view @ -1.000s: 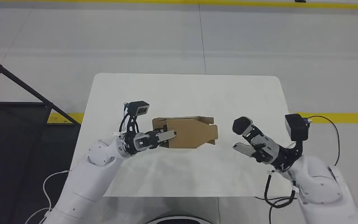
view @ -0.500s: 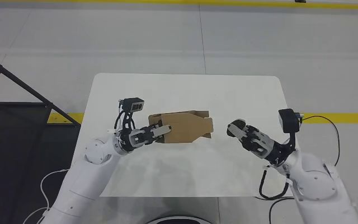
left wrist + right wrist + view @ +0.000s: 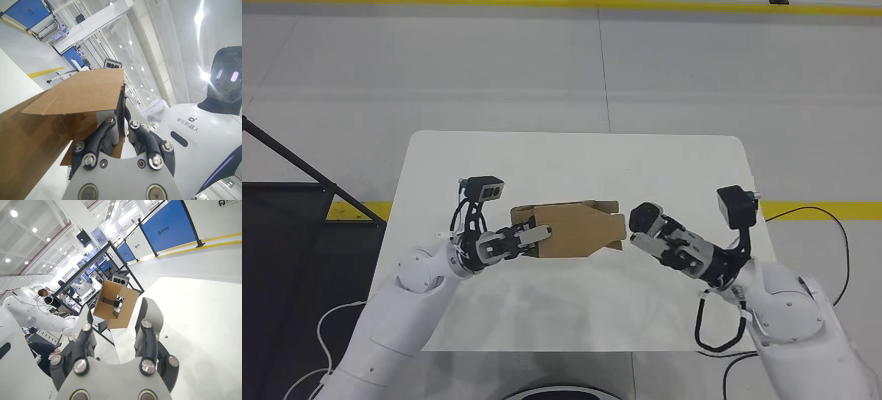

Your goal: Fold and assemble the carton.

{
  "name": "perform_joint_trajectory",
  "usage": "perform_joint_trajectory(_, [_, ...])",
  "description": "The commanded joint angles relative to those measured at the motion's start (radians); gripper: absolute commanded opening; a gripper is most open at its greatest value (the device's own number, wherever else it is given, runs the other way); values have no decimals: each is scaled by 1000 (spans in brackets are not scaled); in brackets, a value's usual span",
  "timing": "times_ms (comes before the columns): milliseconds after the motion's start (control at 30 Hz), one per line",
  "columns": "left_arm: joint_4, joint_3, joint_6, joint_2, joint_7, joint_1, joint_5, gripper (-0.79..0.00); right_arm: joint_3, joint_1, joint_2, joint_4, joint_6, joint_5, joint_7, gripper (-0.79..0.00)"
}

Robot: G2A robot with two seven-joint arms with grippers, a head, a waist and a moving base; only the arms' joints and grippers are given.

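The left gripper (image 3: 535, 239) is clamped on the wall of the carton (image 3: 577, 229) at its left end. In the left wrist view the cardboard edge is pinched between its two black fingers (image 3: 118, 111). The right gripper (image 3: 641, 230) hangs released, fingers (image 3: 149, 309) spread wide, just beside the carton's right end at centre right of the top view. Whether a fingertip touches the cardboard cannot be told. The carton sits at the middle of the top view and appears lifted off the table (image 3: 572, 165). Its long axis runs left to right across the frame, from one gripper toward the other. Its right end is open: the right wrist view looks straight into the brown mouth, framed between the spread fingers, with flaps (image 3: 123, 306) standing unfolded around it. The right gripper is the nearer one to that free end, so folding those flaps looks to fall to it, with the left gripper as anchor. The table's edges lie well apart from both grippers on every side, leaving room to swing a flap. The risk, judged from the one-sided hold, is the carton twisting in the clamp under a push.
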Motion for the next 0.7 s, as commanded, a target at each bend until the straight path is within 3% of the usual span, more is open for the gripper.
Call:
perform_joint_trajectory(0, [3,3,0,0,0,-3,1,-785,-1,0,0,-6,-2,-3,1,0])
perform_joint_trajectory(433, [6,11,-2,1,2,-10,1,-785,-13,-4,2,-51,44,-46,13,0])
perform_joint_trajectory(667, [1,11,-3,3,3,-9,1,-785,-24,7,2,-62,86,-31,29,-259])
